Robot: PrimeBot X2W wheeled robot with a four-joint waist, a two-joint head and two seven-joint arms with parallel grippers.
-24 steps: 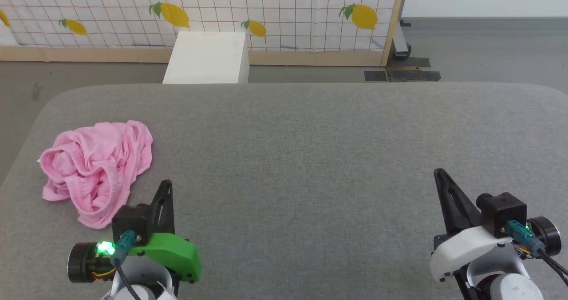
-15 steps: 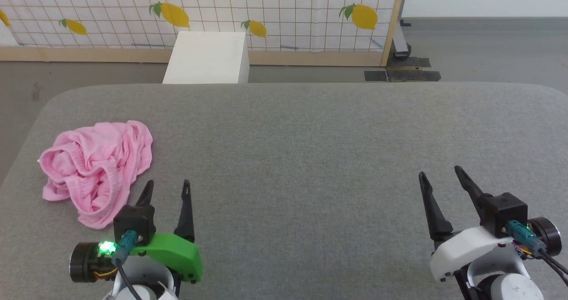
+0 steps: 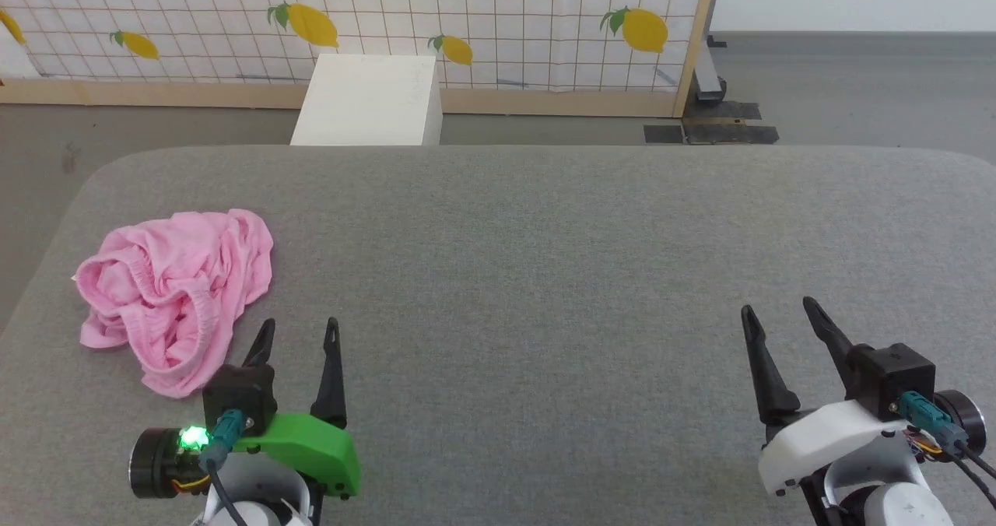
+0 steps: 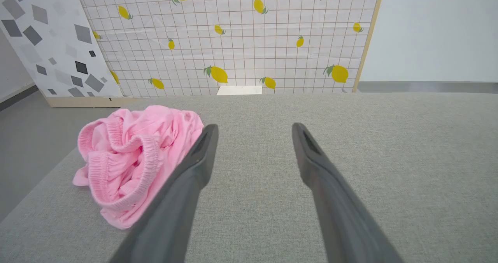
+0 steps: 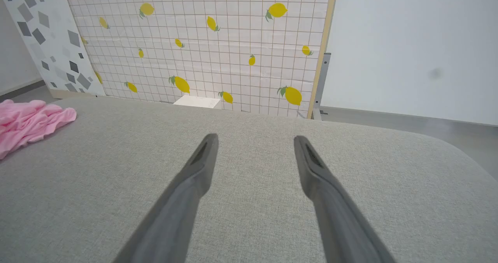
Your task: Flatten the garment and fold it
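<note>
The shorts [image 3: 175, 296] lie crumpled in a heap by the bench's [image 3: 529, 261] left edge, closer to its far left corner, with the gathered waistband on the near side. The left gripper [image 3: 300, 324] is just right of the heap, jaws apart and empty; it does not touch the cloth. The right gripper [image 3: 778, 306] is toward the near right corner, well apart from the shorts, jaws apart and empty.

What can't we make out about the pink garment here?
Head view: garment is bunched; its own folds hide leg openings and which side faces up.
Left wrist view: a jaw of the left gripper covers its near right edge.
Right wrist view: the left frame edge cuts it off.
</note>
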